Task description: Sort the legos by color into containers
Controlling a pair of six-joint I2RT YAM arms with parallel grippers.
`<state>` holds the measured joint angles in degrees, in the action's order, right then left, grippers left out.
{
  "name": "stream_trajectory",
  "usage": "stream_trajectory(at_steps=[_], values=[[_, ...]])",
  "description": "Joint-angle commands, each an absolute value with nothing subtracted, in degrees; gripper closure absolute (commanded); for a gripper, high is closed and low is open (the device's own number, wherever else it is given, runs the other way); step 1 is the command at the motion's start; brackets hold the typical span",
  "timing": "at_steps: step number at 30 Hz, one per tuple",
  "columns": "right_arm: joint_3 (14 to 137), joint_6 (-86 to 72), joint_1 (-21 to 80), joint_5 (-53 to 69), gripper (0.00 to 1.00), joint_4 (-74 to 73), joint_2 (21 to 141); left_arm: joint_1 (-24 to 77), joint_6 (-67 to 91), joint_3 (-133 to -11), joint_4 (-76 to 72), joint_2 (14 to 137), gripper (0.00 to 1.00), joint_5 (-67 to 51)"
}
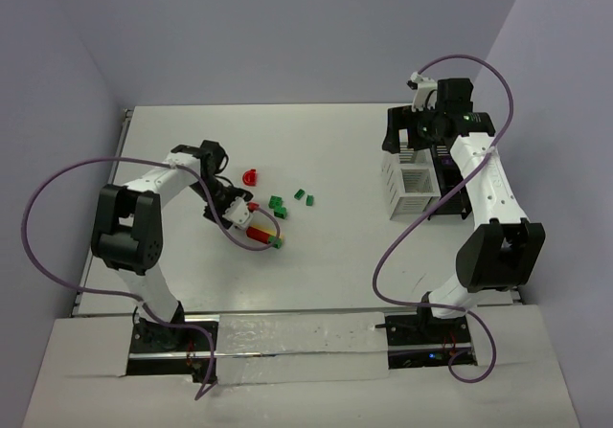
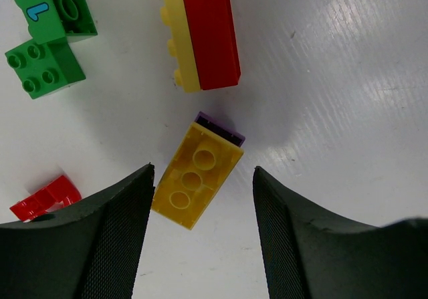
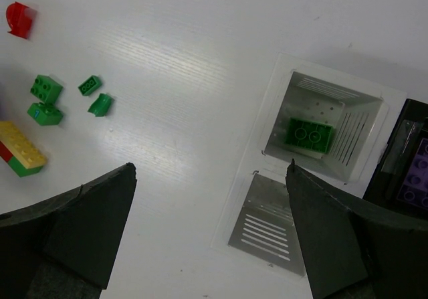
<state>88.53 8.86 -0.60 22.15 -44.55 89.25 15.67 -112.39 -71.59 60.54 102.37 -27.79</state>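
Legos (image 1: pixel 276 201) lie scattered on the table (image 1: pixel 335 265) left of centre in the top view. My left gripper (image 1: pixel 244 219) is down among them, just beside a red-and-yellow bar (image 1: pixel 261 236). My right arm (image 1: pixel 484 184) reaches over the white slatted box (image 1: pixel 407 189) at the far right.

In the left wrist view, my left fingers (image 2: pixel 114 239) stand apart on either side of a tilted yellow brick (image 2: pixel 197 175). A purple brick (image 2: pixel 221 128) shows under its far end. One pad is at the brick's corner and the other is clear of it, so I am not pinching it. Two green bricks (image 2: pixel 47 38) lie at the top left, and a red piece (image 2: pixel 47 198) low on the left.

In the right wrist view, my right gripper (image 3: pixel 210 168) is spread wide and holds nothing, above the box. One green brick (image 3: pixel 309 135) lies in a compartment there. A purple piece (image 3: pixel 418 175) lies in the black tray (image 3: pixel 401 138) at the right edge.
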Motion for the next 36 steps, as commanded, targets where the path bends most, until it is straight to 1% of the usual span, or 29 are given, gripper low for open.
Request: stream_trajectory(at_steps=[1, 7, 9, 11, 17, 22, 26, 30, 32, 33, 34, 35, 36], values=[[90.83, 8.81, -0.26, 22.76, 0.0, -45.26, 86.92, 16.42, -116.87, -72.84, 60.08, 102.88, 0.34, -28.01], [90.84, 9.19, -0.05, 22.76, 0.0, -45.41, 86.78, 16.96, -117.02, -73.04, 61.05, 103.54, 0.45, -27.42], [90.93, 9.53, 1.58, 23.01, 0.0, -45.49, 86.69, 17.07, -116.98, -72.98, 61.28, 103.48, 0.52, -27.62], [90.97, 9.76, 2.17, 23.34, 0.0, -45.35, 86.49, 17.32, -116.59, -72.49, 61.3, 103.27, 0.57, -27.5], [91.67, 9.76, 3.25, 24.08, 0.0, -45.59, 86.72, 17.72, -116.63, -69.49, 60.26, 102.04, 0.56, -25.69], [92.36, 9.93, 3.86, 23.74, 0.0, -45.96, 86.49, 18.02, -114.2, -69.78, 60.37, 102.91, 0.49, -24.54], [92.55, 9.93, 3.95, 23.73, 0.0, -46.32, 86.57, 18.11, -113.56, -70.88, 60.73, 103.59, 0.5, -24.61], [92.37, 9.93, 3.91, 23.94, 0.0, -46.1, 86.44, 18.19, -112.21, -72.48, 60.9, 103.85, 0.65, -25.21], [91.94, 10.19, 4.04, 24.41, 0.0, -45.97, 86.05, 18.19, -110.66, -73.61, 61.02, 103.56, 0.77, -25.78], [91.71, 10.35, 4.13, 24.65, 0.0, -45.81, 85.87, 18.19, -110.21, -74.2, 61.17, 103.29, 0.8, -26.23], [90.95, 10.89, 4.48, 24.89, 0.0, -45.27, 85.26, 18.19, -108.45, -75.03, 61.43, 103.03, 0.9, -26.89], [90.41, 11.35, 4.9, 25.73, 0.0, -44.9, 84.82, 18.18, -106.01, -76.61, 61.47, 102.61, 0.97, -28.81], [89.56, 12.13, 5.54, 27.84, 0.0, -44.48, 84.11, 18.11, -101.59, -80.16, 61.62, 101.69, 1.0, -33.49]])
